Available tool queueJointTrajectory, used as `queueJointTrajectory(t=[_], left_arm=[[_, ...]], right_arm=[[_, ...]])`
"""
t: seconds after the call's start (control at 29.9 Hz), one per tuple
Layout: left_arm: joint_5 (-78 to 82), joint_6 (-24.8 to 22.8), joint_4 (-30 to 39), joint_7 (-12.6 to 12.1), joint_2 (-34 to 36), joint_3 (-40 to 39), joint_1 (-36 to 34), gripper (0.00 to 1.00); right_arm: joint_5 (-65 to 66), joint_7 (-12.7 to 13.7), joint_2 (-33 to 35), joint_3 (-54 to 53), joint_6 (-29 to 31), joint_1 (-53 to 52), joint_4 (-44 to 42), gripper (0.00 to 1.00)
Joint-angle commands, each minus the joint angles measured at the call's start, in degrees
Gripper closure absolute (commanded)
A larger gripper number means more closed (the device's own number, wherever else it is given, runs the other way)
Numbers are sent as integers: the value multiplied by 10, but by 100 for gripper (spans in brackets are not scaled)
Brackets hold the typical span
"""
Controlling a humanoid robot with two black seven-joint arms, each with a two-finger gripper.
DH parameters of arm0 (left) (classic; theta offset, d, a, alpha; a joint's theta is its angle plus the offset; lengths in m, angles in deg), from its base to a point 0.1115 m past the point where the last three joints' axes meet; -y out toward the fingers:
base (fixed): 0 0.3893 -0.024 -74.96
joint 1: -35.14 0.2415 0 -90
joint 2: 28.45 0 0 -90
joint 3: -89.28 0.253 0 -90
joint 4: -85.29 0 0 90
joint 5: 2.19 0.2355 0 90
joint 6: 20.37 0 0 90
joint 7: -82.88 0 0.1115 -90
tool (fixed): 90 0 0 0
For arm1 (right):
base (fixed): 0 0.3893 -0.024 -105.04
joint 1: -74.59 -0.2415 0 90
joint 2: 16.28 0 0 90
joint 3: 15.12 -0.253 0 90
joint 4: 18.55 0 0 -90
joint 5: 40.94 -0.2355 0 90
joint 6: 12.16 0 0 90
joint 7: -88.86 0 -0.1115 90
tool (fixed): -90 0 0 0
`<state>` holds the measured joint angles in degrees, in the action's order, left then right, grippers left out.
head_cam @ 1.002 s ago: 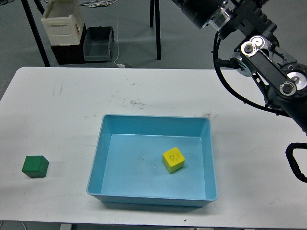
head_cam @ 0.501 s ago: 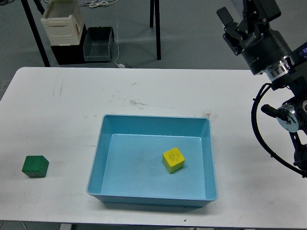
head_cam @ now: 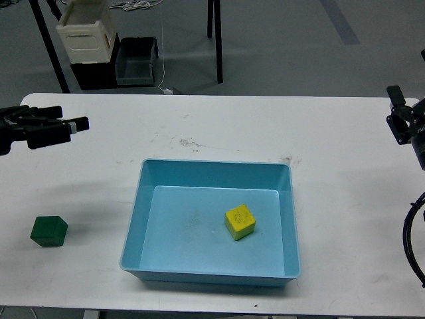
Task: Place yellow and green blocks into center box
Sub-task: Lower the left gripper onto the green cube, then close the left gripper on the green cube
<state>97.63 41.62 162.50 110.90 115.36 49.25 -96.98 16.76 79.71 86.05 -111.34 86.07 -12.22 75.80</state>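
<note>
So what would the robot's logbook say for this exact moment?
yellow block: in blue box | green block: on table, outside | left hand: open above table | right hand: empty

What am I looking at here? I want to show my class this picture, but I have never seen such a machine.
The picture is taken from a robot's own head, looking down at a white table. The dark shape at the left edge is its left gripper, a two-fingered claw with its fingers apart, holding nothing. The dark part at the right edge is its right gripper; whether that one is open cannot be told. On the table stands a blue box with a yellow block inside. A green block lies on the table left of the box, touched by nothing.
</note>
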Motion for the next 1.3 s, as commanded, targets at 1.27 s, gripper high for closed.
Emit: queueJointTrajectory(t=[1.27], left_arm=[[184,0,-63,0,22,423,-125,1]], right_arm=[[-84,-12,-6,-65,-7,145,7,0]])
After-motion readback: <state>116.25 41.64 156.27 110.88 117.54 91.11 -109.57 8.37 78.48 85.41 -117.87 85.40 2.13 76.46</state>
